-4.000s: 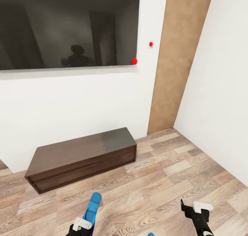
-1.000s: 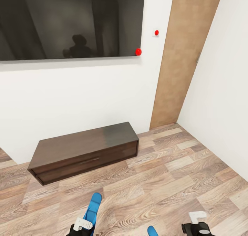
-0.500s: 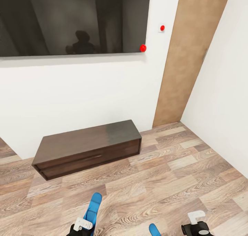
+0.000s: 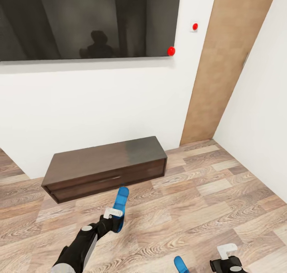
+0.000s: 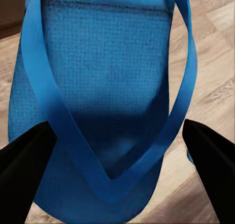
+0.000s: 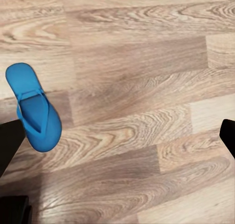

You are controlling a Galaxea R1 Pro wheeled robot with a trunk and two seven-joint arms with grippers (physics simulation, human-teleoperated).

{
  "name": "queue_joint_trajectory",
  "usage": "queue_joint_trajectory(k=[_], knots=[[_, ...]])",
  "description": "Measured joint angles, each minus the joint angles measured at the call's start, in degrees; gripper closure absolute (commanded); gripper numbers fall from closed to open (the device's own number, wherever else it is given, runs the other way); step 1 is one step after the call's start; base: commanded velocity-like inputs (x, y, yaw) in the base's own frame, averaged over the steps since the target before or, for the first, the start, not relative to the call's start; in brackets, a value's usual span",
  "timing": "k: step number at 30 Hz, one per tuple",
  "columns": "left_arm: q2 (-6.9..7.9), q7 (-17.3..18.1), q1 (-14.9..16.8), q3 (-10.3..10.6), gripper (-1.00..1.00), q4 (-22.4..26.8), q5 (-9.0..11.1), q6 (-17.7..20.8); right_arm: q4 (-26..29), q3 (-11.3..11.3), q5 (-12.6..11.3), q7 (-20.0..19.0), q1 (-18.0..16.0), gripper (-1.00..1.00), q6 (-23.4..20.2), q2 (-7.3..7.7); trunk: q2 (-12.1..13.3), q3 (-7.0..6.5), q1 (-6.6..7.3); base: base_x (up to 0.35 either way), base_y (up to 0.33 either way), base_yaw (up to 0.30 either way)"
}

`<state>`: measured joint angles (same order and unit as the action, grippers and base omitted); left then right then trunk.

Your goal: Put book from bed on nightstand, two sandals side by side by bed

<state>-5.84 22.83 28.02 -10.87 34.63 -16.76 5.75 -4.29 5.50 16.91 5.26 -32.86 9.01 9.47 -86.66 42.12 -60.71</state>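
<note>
Left end effector [image 4: 115, 216]: pinched on one blue sandal [image 4: 120, 204], carried above the floor; in the left wrist view the sandal [image 5: 98, 111] sits between the dark fingers [image 5: 22, 175], strap side facing the camera.
Right end effector [image 4: 227, 259]: low at the near edge of the head view, fingers spread in the right wrist view with bare wood floor [image 6: 147, 111] between them; it holds nothing.
Second sandal [image 4: 180, 264]: flat on the floor, just beside the right end effector on its inner side; the right arm is much the nearer.
Held sandal's long axis: pointing away from the robot, toward the wall.
Second sandal's long axis: roughly the same way, slightly slanted [image 6: 34, 109].
Ahead: long dark brown bench [image 4: 105, 167] against the white wall, black screen [image 4: 87, 22] above, brown door [image 4: 227, 66] to the right.
Bed, book, nightstand: not in these pictures.
</note>
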Motion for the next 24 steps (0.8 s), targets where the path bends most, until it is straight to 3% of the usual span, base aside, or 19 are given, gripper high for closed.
queue_joint_trajectory(k=[4,10,24], knots=[[-0.78,0.4,0.0,0.4,1.00,4.9,-0.1,2.2,0.0,0.0,0.0,0.0,0.0,-1.00,0.0,0.00,0.0,0.36,0.00,0.000,0.000,0.080],[-0.45,2.6,0.1,0.7,1.00,8.5,-0.3,2.7,0.0,0.0,0.0,-0.1,0.0,-1.00,0.0,0.00,0.0,0.90,0.00,0.000,0.000,0.080],[-0.51,3.0,0.2,0.7,1.00,9.3,-0.3,2.7,0.0,0.0,0.0,-0.1,0.0,-1.00,0.0,0.00,0.0,2.15,0.00,0.000,0.000,0.080]])
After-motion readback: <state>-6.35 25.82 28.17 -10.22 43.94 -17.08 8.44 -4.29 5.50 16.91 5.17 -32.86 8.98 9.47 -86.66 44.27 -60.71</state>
